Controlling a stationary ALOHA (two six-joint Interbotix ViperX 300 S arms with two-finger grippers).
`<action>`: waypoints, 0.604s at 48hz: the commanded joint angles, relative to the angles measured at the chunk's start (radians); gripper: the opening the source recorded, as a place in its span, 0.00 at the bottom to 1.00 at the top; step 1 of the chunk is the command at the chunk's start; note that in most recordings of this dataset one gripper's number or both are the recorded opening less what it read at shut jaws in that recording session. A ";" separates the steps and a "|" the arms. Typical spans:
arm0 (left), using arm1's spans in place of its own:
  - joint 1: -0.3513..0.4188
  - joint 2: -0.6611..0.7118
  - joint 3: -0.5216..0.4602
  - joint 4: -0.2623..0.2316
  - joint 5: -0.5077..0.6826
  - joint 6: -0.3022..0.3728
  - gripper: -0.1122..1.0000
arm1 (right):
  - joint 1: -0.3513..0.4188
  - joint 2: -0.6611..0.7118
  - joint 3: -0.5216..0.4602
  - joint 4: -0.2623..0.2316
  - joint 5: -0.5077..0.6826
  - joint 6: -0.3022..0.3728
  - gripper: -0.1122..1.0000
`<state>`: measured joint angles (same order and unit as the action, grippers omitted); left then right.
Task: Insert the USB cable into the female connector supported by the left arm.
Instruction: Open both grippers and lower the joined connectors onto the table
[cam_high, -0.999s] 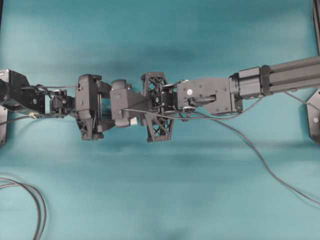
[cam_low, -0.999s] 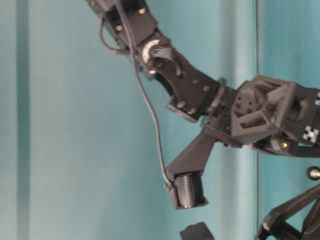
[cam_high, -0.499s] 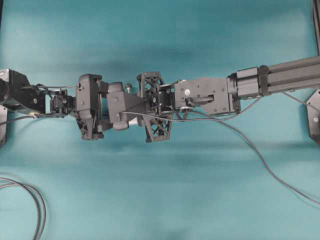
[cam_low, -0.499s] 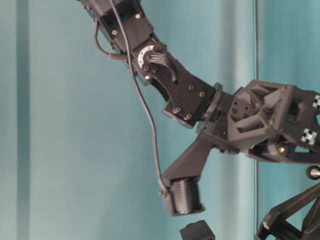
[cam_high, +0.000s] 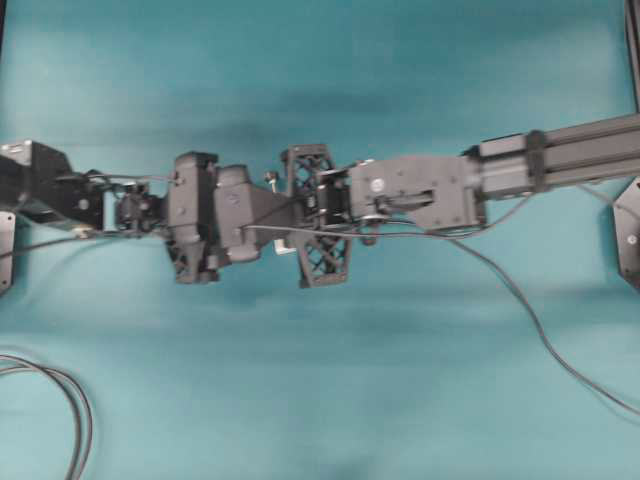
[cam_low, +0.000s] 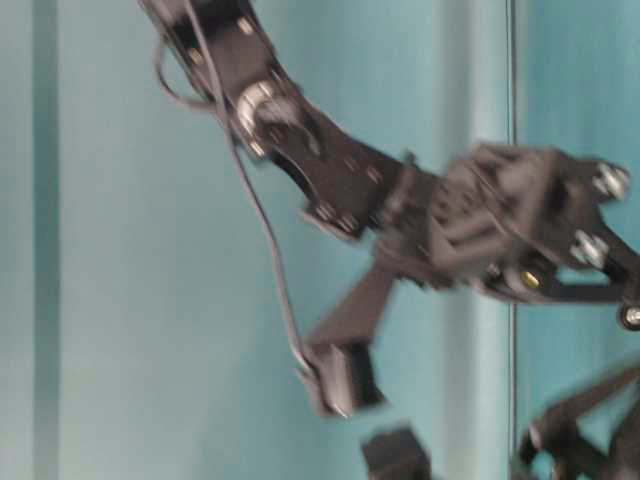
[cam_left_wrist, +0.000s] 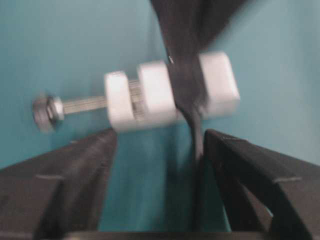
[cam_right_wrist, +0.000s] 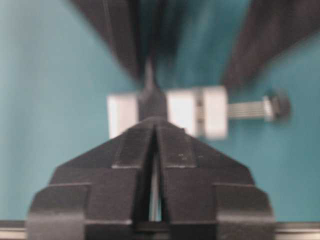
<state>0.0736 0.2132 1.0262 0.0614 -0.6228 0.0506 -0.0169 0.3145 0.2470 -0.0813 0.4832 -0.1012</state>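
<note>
Since a second ago the left arm (cam_high: 200, 215) has pushed rightward, meeting the right arm. The right gripper (cam_right_wrist: 152, 127) has clenched shut just below the female connector (cam_right_wrist: 170, 116); whether it pinches the USB cable is unclear. The left gripper (cam_left_wrist: 157, 137) is spread wide beneath the connector.

Blurred by motion: table-level view throughout, both wrist views. USB cable (cam_right_wrist: 150, 82) plug hidden at female connector (cam_right_wrist: 170, 116), behind right gripper (cam_right_wrist: 152, 131) tips. Left gripper (cam_left_wrist: 157, 145) fingers cut off at bottom edge
</note>
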 joint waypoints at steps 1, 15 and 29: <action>-0.015 -0.072 0.057 0.002 0.009 -0.003 0.81 | 0.005 -0.115 0.071 -0.003 -0.041 0.009 0.09; -0.015 -0.163 0.126 -0.002 0.014 -0.005 0.81 | -0.034 -0.305 0.364 0.002 -0.456 0.230 0.10; -0.006 -0.225 0.133 -0.009 0.106 -0.006 0.81 | -0.037 -0.313 0.423 -0.002 -0.548 0.267 0.59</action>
<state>0.0629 0.0337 1.1597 0.0552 -0.5384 0.0506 -0.0491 0.0353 0.6780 -0.0813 -0.0506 0.1672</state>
